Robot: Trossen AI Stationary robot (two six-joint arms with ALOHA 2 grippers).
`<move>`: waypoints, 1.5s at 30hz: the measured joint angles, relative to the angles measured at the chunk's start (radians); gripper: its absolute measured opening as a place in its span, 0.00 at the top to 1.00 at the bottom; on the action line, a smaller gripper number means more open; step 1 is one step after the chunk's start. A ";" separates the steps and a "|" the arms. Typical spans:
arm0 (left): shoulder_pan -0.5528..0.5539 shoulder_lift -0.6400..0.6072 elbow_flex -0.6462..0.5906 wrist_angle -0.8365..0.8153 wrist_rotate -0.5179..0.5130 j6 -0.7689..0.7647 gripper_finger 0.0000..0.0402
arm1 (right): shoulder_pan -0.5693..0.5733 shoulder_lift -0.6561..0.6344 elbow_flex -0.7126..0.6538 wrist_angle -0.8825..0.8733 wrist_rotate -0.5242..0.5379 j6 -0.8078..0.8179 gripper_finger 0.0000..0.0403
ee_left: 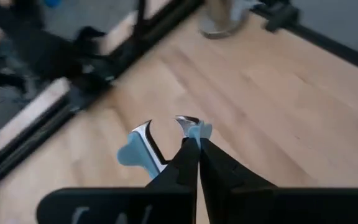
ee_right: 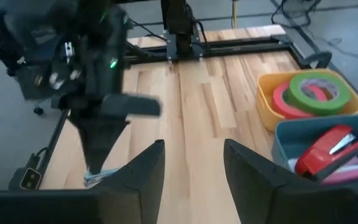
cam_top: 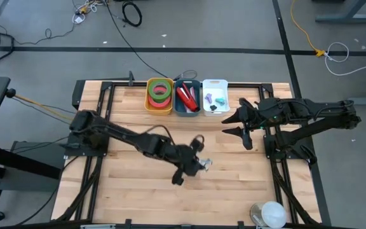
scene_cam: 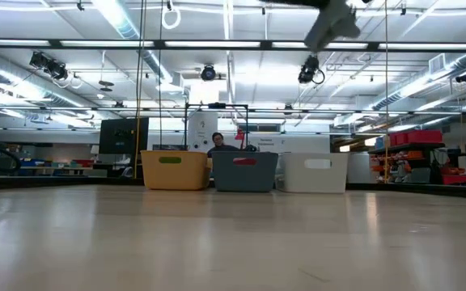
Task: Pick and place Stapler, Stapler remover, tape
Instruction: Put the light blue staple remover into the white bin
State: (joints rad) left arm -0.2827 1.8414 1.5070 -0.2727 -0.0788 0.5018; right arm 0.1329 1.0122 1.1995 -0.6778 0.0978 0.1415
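I am working over the table (cam_top: 138, 191), and I am taking the blue bin (cam_top: 187, 98) as my landmark, the middle one of three at the far edge.

My left gripper (ee_left: 191, 140) is hanging over the bare wood well in front of the blue bin, a little toward the right arm's side. Its jaws are pressing together on a staple remover (ee_left: 143, 149), a light-blue one with curved metal claws, which is sticking out just past my fingertips (the blue handle shows to one side of them).

My right gripper (cam_top: 237, 124) is waiting just beyond the white bin (cam_top: 215, 83), on the far side of it from the blue bin, above the table. Its jaws are standing apart with nothing between them.

The tape (cam_top: 159, 92) is lying in the yellow bin (cam_top: 150, 105), which is touching the blue bin on the left arm's side: a green roll is resting on a pinkish-red one. A red stapler (ee_right: 323, 149) is lying inside the blue bin itself. Small items are sitting in the white bin, too small to tell.
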 joint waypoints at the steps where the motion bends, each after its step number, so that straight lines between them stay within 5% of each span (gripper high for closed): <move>1: 0.009 -0.017 0.000 -0.003 -0.006 -0.002 0.98 | 0.000 0.000 0.000 0.008 0.000 -0.009 0.59; 11: 0.086 -0.146 0.000 0.133 -0.036 -0.048 0.98 | 0.000 0.000 0.000 0.077 0.104 -0.097 0.59; 22: 0.132 -0.233 0.000 0.219 -0.095 -0.046 0.98 | 0.000 0.000 0.000 0.135 0.105 -0.156 0.59; 45: 0.157 -0.247 0.000 0.224 -0.104 -0.045 0.98 | 0.000 0.057 0.000 0.191 0.060 -0.188 0.59</move>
State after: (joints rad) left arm -0.1261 1.5948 1.5074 -0.0490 -0.1829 0.4564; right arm 0.1329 1.0692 1.1995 -0.4872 0.1574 -0.0461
